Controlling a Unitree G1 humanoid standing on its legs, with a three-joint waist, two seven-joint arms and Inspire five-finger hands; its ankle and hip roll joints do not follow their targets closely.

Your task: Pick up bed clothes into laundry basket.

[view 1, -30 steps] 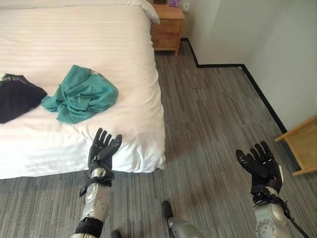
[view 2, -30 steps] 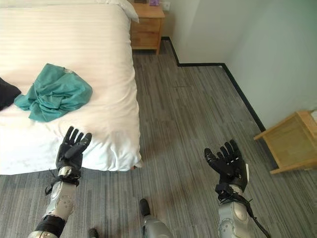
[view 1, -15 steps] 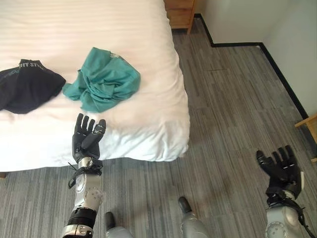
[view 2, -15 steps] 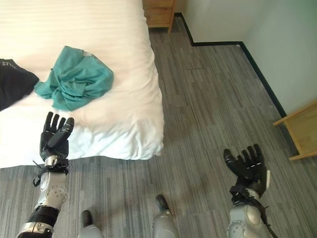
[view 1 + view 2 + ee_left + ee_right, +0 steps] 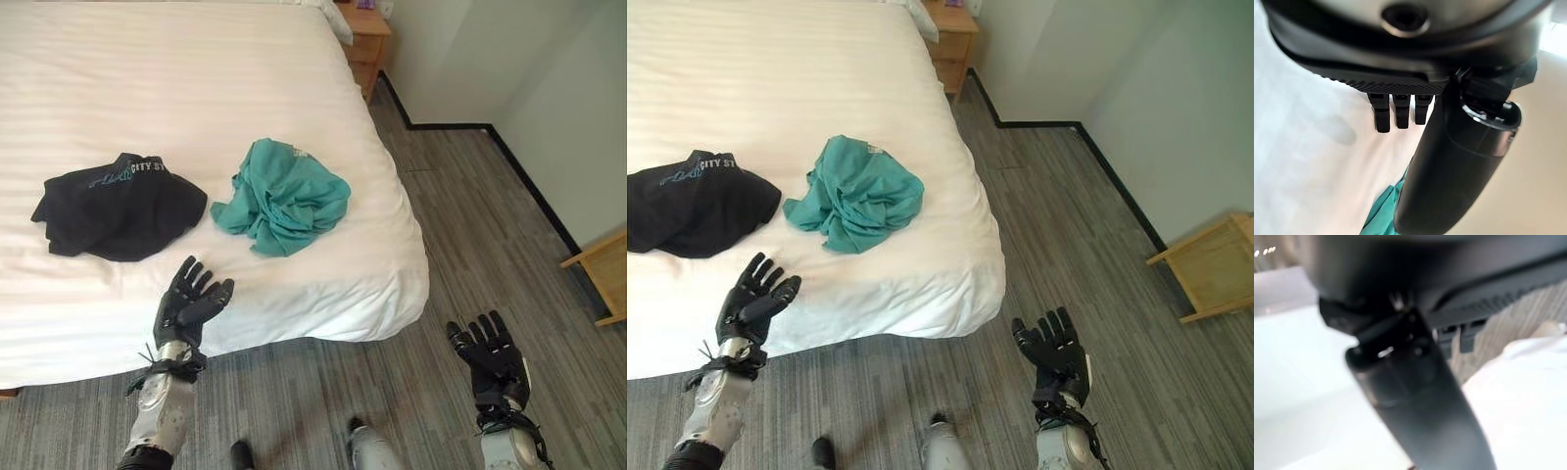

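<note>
A white bed (image 5: pixel 196 78) is seen from above, with two garments lying on its near half. A crumpled teal garment (image 5: pixel 284 196) is placed toward the bed's right edge, and a black garment (image 5: pixel 118 206) lies to its left, apart from it. Neither garment is touched by a hand.

The left hand (image 5: pixel 191 305) is held over the near edge of the bed, palm facing inward, with fingers spread and nothing in them; it is near the black garment and short of the teal one. In the left wrist view straight fingers (image 5: pixel 1396 110) are seen above the white sheet, with a corner of the teal garment (image 5: pixel 1382 218) beyond.

The right hand (image 5: pixel 493 354) is held over the grey floor (image 5: pixel 470 225), well apart from the bed, with fingers spread and empty.

A wooden nightstand (image 5: pixel 367 34) stands beside the bed's far corner.
</note>
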